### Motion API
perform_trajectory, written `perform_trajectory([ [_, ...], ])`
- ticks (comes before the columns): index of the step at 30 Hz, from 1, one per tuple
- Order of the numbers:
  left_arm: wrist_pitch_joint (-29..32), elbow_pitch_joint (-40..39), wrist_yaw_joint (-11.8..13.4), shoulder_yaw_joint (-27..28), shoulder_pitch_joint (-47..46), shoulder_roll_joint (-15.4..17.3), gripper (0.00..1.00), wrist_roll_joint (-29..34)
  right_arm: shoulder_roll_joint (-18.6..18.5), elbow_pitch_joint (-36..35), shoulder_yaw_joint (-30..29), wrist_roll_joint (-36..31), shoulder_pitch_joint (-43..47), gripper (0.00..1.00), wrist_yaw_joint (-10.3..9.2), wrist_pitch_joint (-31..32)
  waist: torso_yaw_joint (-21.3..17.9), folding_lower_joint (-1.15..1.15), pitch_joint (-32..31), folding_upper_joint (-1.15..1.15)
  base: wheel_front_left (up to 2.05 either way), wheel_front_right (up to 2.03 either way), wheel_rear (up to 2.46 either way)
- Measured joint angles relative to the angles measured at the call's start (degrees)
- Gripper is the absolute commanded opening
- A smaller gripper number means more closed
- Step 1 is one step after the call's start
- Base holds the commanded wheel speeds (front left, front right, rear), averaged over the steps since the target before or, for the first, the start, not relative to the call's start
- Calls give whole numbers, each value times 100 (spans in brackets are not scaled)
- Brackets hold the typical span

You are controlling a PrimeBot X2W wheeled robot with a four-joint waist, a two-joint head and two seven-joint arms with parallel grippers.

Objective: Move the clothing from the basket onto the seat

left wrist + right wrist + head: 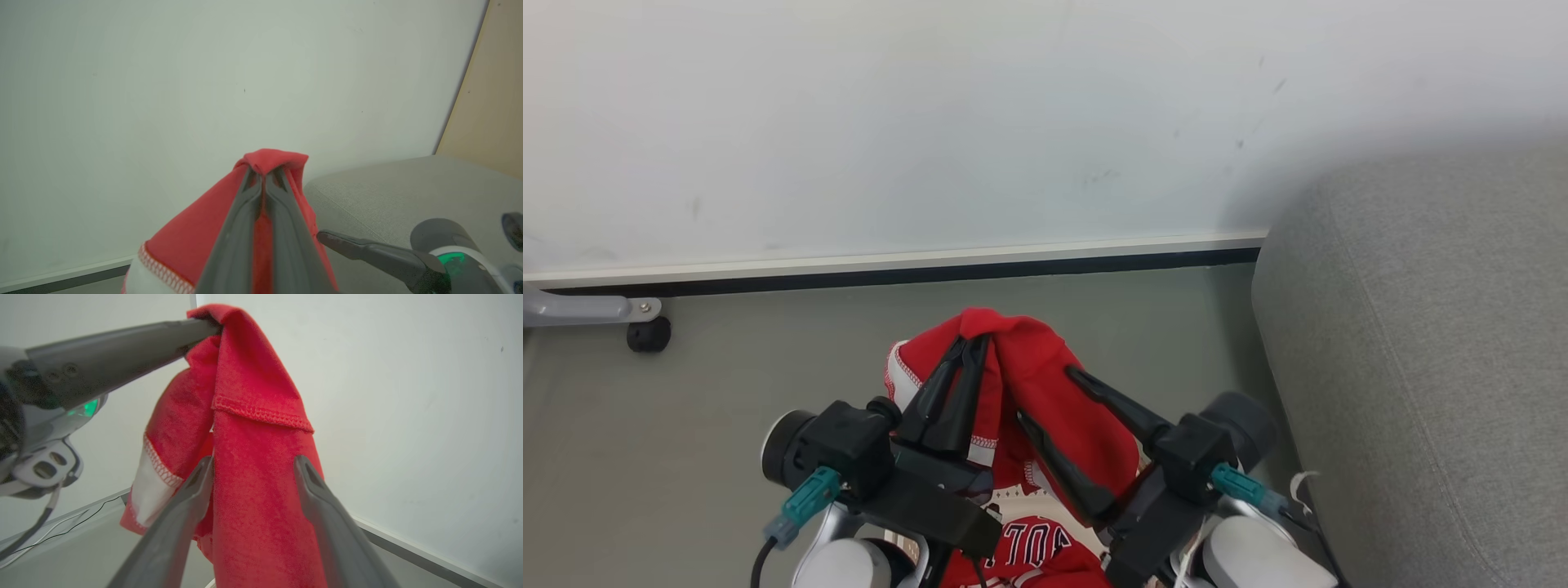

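Red jersey (pixel 1029 359) held above floor (pixel 768 367), top fold pinched in left pincer (pixel 976 339); right pincer (pixel 1046 395) spread around hanging cloth; grey sofa (pixel 1421 367) at right.

It seemed a bare test room: white wall (pixel 1013 122) beyond the right claw (pixel 1045 394), sofa (pixel 1421 367) to its right, grey floor (pixel 768 367) beneath.

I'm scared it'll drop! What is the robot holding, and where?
The left hand pinches the red jersey by a bunched fold at its top; the open right hand only straddles the hanging cloth.
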Motion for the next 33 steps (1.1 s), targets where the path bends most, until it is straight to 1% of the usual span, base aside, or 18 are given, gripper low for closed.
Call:
perform_trajectory([
  [4, 35, -45, 0, -64, -1, -3, 0, 0, -4, 138, 224, 140, -307, 100, 0, -4, 33, 0, 37, 0, 0, 0, 0],
  [5, 36, -67, -1, -74, -1, -4, 0, 0, -5, 169, 296, 191, -379, 98, 0, -4, 40, 0, 45, 0, 0, 0, 0],
  [6, 38, -85, -1, -86, -1, -4, 0, 0, -4, 205, 354, 263, -447, 63, 0, -7, 47, 0, 51, 0, 0, 0, 0],
  [7, 40, -97, -1, -96, -1, -4, 0, 0, -4, 246, 405, 337, -510, 40, 0, -10, 55, 0, 58, 0, 0, 0, 0],
  [8, 40, -104, -1, -101, -1, -4, 0, -1, -5, 291, 456, 383, -567, 0, -1, -10, 62, 0, 65, 0, 0, 0, 0],
  [11, 41, -118, -29, -123, -2, -7, 0, -1, -7, 385, 584, 510, -689, 0, -21, -35, 86, 0, 81, 0, 0, 0, 0],
  [18, 52, -153, -45, -140, -9, -7, 0, -4, -7, 552, 803, 837, -872, 0, -148, -93, 124, 0, 111, 0, 0, 0, 0],
  [23, 93, -169, -45, -148, -12, -1, 1, -4, -7, 655, 856, 1069, -971, 0, -211, -134, 120, 0, 127, 0, 0, 0, 0],
  [24, 93, -169, -46, -157, -14, 2, 47, -1, -7, 673, 856, 1083, -985, 0, -215, -155, 117, 0, 129, 0, 0, 0, 0],
  [25, 92, -170, -46, -158, -16, 2, 87, -1, -7, 693, 850, 1120, -1007, 0, -218, -157, 113, 0, 130, 0, 0, 0, 0],
  [26, 92, -174, -46, -160, -19, 4, 100, -1, -7, 712, 840, 1150, -1042, 0, -226, -162, 109, 0, 130, 0, 0, 0, 0],
  [27, 93, -178, -52, -179, -23, 19, 100, 2, -5, 727, 820, 1171, -1077, 0, -260, -166, 106, 0, 129, 0, 0, 0, 0],
  [33, 149, -207, -133, -366, -37, 45, 100, 26, -9, 912, 554, 1289, -1197, 0, -315, -213, 81, 0, 128, 0, 0, 0, 0],
])
